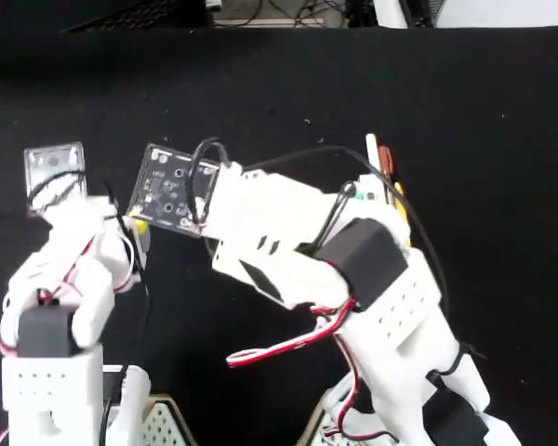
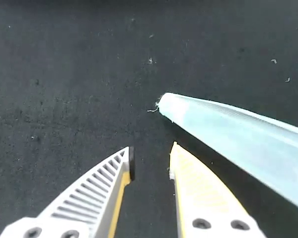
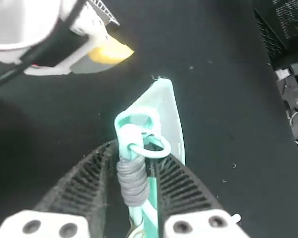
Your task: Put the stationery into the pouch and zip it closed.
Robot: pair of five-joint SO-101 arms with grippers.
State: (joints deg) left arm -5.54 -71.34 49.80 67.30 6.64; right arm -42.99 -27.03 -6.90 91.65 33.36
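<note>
Stationery, a white pen with orange and yellow sticks, lies right of centre on the black cloth counter, partly under the right arm. From the left wrist, the left gripper has empty, spread jaws just beside a corner of the pale mint translucent pouch. From the right wrist, the right gripper has its jaws pinching the pouch's end by its grey cord.

Right of centre in the high view, the right arm covers all but the upper ends of the stationery, while the pouch is cut off by the left wrist view's edge and partly buried between the right hand's fingers.
</note>
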